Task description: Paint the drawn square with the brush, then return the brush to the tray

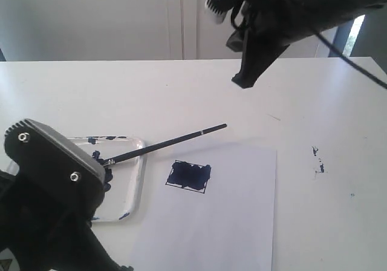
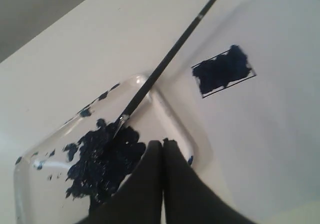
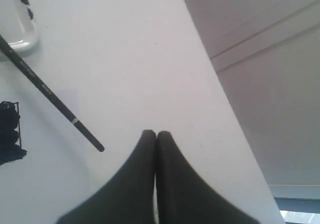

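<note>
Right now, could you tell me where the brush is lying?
In the exterior view the brush lies left of centre, tip in the tray, handle slanting out over the rim, just beyond the painted square.

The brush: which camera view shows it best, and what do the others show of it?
The left wrist view: the brush shows whole and large, tip on the paint-smeared tray. The exterior view shows it smaller. The right wrist view shows only its handle.
</note>
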You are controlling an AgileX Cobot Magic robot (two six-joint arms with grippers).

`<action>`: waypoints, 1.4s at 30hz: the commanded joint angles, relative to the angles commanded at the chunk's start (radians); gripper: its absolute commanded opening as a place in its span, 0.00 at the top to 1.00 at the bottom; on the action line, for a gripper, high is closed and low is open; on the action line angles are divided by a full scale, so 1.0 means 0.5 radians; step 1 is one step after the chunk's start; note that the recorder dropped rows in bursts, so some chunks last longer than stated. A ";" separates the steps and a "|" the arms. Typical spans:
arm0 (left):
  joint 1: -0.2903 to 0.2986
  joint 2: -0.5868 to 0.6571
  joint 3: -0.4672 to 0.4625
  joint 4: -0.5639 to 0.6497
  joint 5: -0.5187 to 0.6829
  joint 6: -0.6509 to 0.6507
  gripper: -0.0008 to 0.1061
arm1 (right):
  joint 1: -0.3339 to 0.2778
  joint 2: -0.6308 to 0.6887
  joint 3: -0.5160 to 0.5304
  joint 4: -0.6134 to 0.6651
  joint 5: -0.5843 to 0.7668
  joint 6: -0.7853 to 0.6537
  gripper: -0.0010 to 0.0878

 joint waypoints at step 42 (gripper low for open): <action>2.049 -0.905 0.000 -0.117 -1.162 0.004 0.99 | 0.000 -0.491 0.002 -0.214 0.283 0.482 0.99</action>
